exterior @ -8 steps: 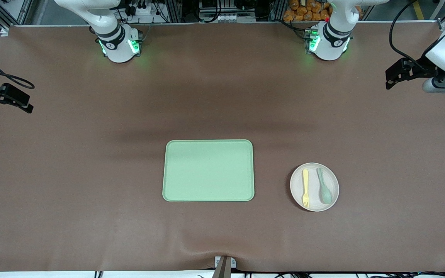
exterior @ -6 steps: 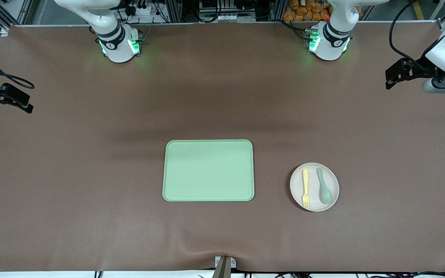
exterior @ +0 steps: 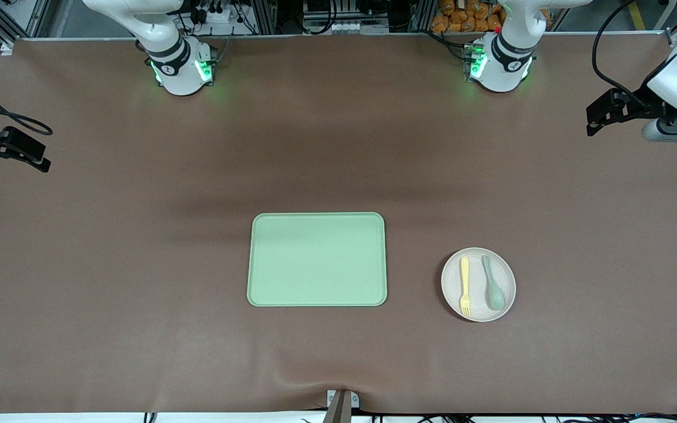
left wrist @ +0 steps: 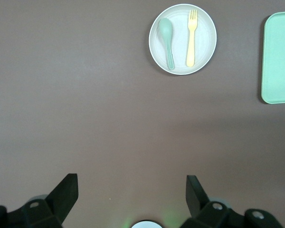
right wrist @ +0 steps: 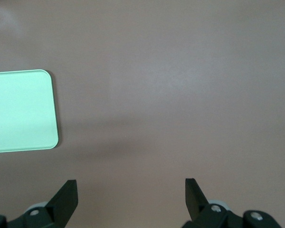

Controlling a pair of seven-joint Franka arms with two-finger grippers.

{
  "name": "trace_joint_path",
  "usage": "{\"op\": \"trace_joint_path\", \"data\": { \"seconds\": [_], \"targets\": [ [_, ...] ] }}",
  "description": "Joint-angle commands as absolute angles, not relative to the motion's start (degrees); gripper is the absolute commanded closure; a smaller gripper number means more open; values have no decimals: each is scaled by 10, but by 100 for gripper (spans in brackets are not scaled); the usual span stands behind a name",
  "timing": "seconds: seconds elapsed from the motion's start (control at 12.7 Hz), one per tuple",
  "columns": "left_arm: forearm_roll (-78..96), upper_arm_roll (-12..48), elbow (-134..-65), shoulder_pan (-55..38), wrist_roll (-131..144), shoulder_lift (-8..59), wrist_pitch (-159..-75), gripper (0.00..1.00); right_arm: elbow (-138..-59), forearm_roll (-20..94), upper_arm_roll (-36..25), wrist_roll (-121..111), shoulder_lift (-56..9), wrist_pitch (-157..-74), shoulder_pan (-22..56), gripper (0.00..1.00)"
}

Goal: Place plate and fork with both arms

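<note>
Plate (exterior: 478, 284) is sitting flat on the table (exterior: 138, 264), beside the tray (exterior: 317, 259) toward the left arm's end, a clear strip of brown cover showing between the two. It is carrying the fork (exterior: 465, 286) and a spoon (exterior: 493, 290), lying side by side and apart, the fork being the one closer to the tray, its tines pointing toward the front camera. That arrangement is probably a starting layout: nothing is resting on the tray yet, so no part of the task is looking done.

Seen from the left wrist view, the plate (left wrist: 182, 39), fork (left wrist: 191, 38) and spoon (left wrist: 167, 42) are lying well ahead of the left gripper (left wrist: 131, 190), which is hanging high over bare table toward the left arm's end from the tray, fingers spread wide and holding nothing (a ready pose, by the look of it). The right gripper (right wrist: 131, 190) is likewise spread and empty, waiting over bare table toward the right arm's end from the tray (right wrist: 20, 111). The left arm, being closer to the plate, is likelier to reach first.
</note>
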State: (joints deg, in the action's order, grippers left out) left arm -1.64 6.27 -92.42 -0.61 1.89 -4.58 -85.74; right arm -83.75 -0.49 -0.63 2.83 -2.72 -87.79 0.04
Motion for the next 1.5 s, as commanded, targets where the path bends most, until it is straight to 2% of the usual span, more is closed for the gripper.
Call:
{"op": "trace_joint_path", "data": {
  "seconds": [0.0, 1.1, 1.42],
  "targets": [
    [-6, 63, -932, -2, 17, -53, -866, 0, -842, -1, -1, 24, -22, -875, -8, 0],
    [-6, 63, -925, 19, 28, -26, -865, 0, -841, -1, 0, 25, -24, -876, -9, 0],
    [-8, 63, -925, 23, 29, 31, -877, 0, -841, -1, 0, 25, -24, -877, -9, 0]
  ]
}}
